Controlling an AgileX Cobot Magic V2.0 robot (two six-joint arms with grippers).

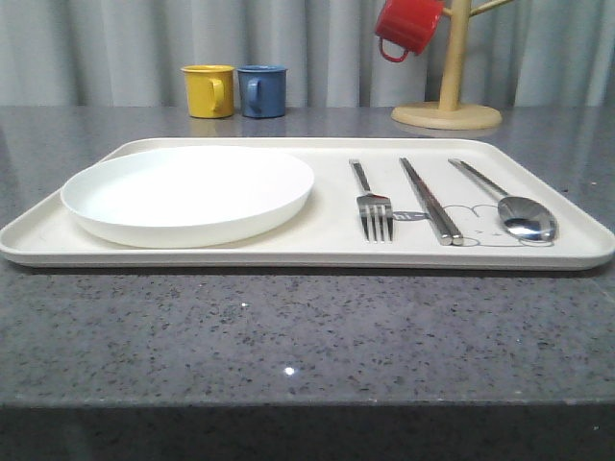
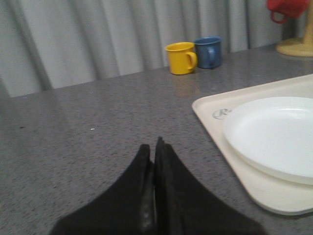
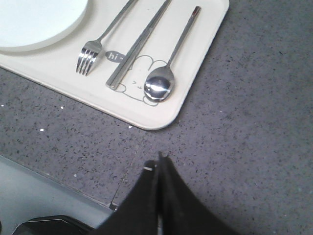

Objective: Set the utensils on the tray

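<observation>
Cream tray (image 1: 317, 252) lying flat on the speckled grey surface (image 1: 288, 336), long side toward the camera in the front view. On its left half, a round white plate (image 1: 187, 192), resting inside the low rim. On its right half, three pieces of silver cutlery laid side by side, handles pointing away, not touching each other: fork (image 1: 373, 206) nearest the plate, tines toward the front edge; chopsticks (image 1: 430, 200) in the middle, the pair pressed together; spoon (image 1: 514, 209) farthest right, bowl toward the front edge. Chopstick tips and spoon bowl lying over the grey rabbit drawing (image 3: 139, 73); a small "hi" bubble beside the fork tines in the right wrist view.

Behind the tray, well apart from it, a yellow mug (image 1: 209, 90) and a blue mug (image 1: 261, 90) standing upright just beside each other in front of the grey curtain (image 1: 115, 48). Farther right, a wooden mug stand (image 1: 449, 91) with a red mug (image 1: 407, 26) hanging tilted from one peg.

Left end effector (image 2: 154, 156) clenched, black fingers pressed together with nothing between them, above bare surface just off the tray's left end, near the plate. Right end effector (image 3: 160, 164) likewise clenched and holding nothing, above bare surface just off the tray's front right corner, near the spoon bowl but apart from it.
</observation>
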